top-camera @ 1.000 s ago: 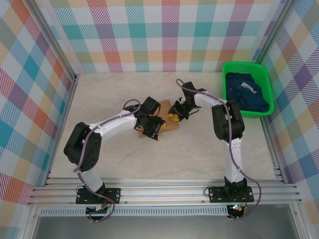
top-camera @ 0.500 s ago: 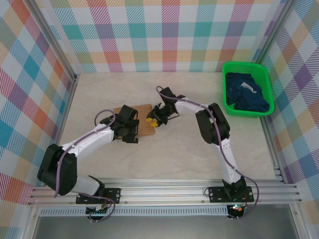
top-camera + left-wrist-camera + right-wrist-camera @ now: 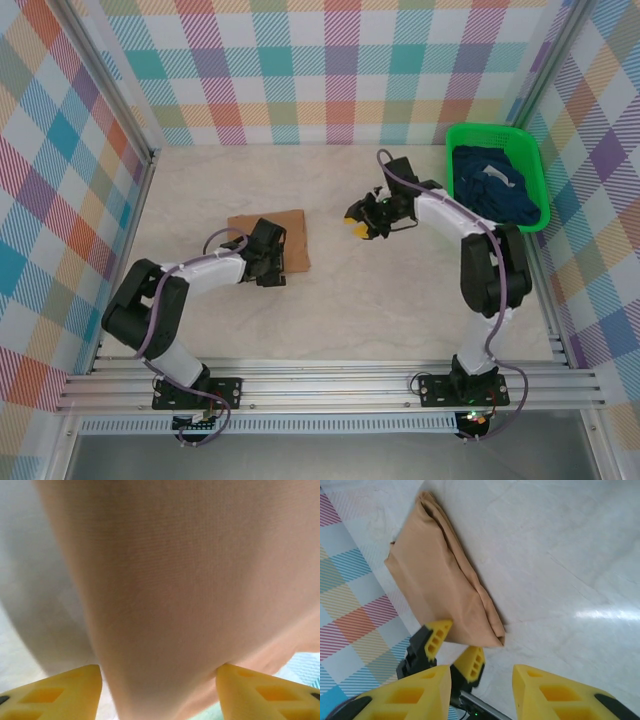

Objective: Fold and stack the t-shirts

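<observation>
My left tool (image 3: 454, 647) sits spread astride the folded tan-orange t-shirt (image 3: 268, 225); right tool (image 3: 358, 228) hangs spread, empty, nearer the navy t-shirts (image 3: 495, 190), next, I reckon.

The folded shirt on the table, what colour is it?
The folded shirt is plain tan-orange; the right wrist view shows it best.

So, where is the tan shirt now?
In the top view the tan shirt lies folded left of centre, the left gripper at its near edge, the right gripper apart to its right.
</observation>
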Controlling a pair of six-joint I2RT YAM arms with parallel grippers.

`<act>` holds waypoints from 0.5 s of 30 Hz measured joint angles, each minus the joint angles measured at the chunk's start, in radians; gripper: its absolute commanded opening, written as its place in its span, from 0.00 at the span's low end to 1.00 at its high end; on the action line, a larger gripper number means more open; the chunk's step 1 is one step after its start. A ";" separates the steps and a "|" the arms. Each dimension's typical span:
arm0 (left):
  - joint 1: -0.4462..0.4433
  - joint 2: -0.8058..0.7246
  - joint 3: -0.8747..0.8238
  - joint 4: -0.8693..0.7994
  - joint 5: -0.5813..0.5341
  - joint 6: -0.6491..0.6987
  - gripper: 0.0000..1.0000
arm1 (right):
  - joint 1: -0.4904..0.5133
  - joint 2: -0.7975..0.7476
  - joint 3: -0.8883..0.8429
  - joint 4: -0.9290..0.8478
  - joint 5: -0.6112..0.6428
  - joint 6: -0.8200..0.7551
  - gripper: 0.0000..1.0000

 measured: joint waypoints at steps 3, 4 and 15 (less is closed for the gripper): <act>0.015 0.023 0.002 0.008 0.007 0.000 0.54 | 0.000 -0.057 -0.071 -0.014 0.001 -0.016 0.37; 0.023 0.023 0.004 0.007 0.016 0.000 0.53 | -0.001 -0.074 -0.093 -0.021 0.001 -0.019 0.36; 0.371 0.209 0.230 -0.039 0.121 0.182 0.44 | -0.043 -0.334 -0.247 -0.076 0.017 -0.022 0.36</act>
